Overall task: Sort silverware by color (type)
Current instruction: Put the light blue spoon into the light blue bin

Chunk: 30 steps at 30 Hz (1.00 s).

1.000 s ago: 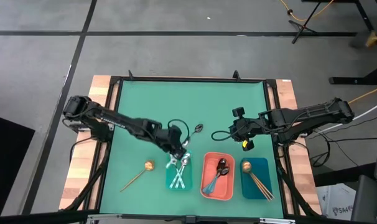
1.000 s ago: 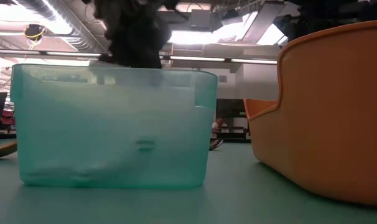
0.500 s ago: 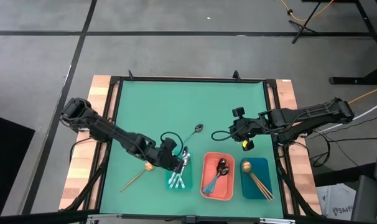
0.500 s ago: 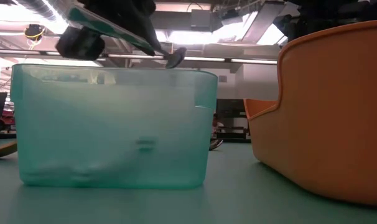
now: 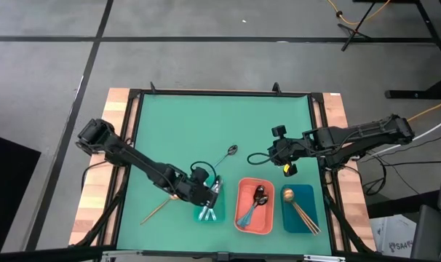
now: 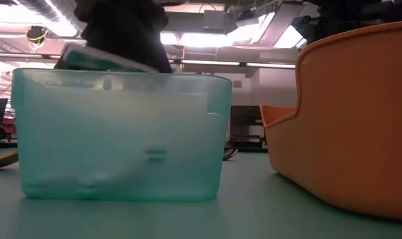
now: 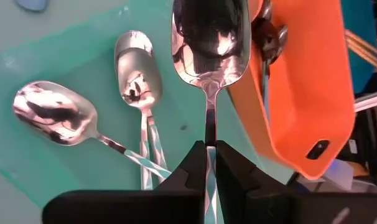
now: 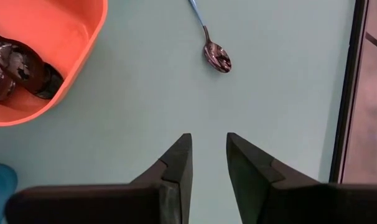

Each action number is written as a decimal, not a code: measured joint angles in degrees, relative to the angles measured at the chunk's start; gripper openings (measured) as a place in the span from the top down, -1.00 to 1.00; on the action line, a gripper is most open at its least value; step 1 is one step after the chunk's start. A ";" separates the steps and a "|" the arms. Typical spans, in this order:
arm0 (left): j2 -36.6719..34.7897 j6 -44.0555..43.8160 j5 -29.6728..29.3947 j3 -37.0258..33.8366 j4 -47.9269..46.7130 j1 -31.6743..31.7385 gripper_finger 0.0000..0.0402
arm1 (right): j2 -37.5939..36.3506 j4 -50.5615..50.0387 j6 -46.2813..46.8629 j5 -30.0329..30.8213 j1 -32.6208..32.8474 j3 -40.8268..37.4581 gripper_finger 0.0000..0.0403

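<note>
L gripper (image 5: pixel 206 193) has dropped low over the teal tray (image 5: pixel 219 215), fingers (image 7: pixel 198 163) pinched on a silver spoon (image 7: pixel 209 43). Spoon's nearly sorted. R gripper (image 8: pixel 208 155), part open and empty, waits mid-table.

The left arm stretches low and diagonally inward, its gripper (image 5: pixel 208 192) with jaws clamped tight. The right arm reaches in from its side, its gripper (image 5: pixel 277 149) with jaws parted.

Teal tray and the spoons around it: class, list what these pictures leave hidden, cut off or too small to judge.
- High view: spoons inside the teal tray are partly covered by the left claw, so no sure count.
- Low view: the tray's frosted wall blurs its contents.
- Left wrist view: the held spoon has the end of its handle cut off.
- High view: the gold spoon left of the tray has its bowl under the arm.
</note>
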 joint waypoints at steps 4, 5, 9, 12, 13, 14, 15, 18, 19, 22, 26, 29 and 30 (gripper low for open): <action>1.82 0.00 0.56 0.00 0.06 -0.04 0.95 | 0.00 0.01 0.01 0.01 -0.01 0.00 0.56; 2.24 0.00 0.83 0.00 0.11 -0.04 0.95 | 0.00 0.00 0.01 0.00 0.02 0.00 0.56; 3.92 0.00 1.68 0.00 0.48 -0.02 0.94 | 0.00 -0.01 0.02 -0.02 0.01 0.00 0.56; 5.08 0.00 2.17 0.00 0.56 -0.02 0.93 | 0.00 0.01 0.03 -0.02 0.00 0.00 0.56; 5.54 0.01 2.56 0.00 0.75 -0.02 0.93 | 0.00 0.01 0.05 0.01 -0.01 0.00 0.56; 5.79 0.02 3.10 0.00 0.77 0.00 0.93 | 0.00 0.02 0.04 0.01 0.01 0.00 0.56; 6.27 0.00 3.17 0.00 0.75 -0.02 0.92 | 0.00 0.00 0.04 0.01 0.02 0.00 0.56; 7.19 0.01 3.29 0.00 1.06 0.02 0.92 | 0.00 -0.01 0.05 0.01 0.02 0.00 0.56; 7.44 0.02 3.29 0.00 1.10 0.04 0.92 | 0.00 0.02 0.08 0.01 0.02 0.00 0.56; 8.14 0.00 3.27 0.00 1.23 0.07 0.92 | 0.00 0.02 0.12 0.01 0.02 0.00 0.56; 8.46 0.02 3.23 0.02 1.30 0.07 0.92 | 0.00 0.02 0.10 0.03 -0.01 0.00 0.56; 8.46 0.00 2.82 0.02 1.29 0.07 0.92 | 0.00 0.02 0.10 0.01 0.02 0.00 0.56; 8.48 0.00 2.76 0.02 1.28 0.07 0.91 | 0.00 0.02 0.10 0.01 -0.01 0.00 0.56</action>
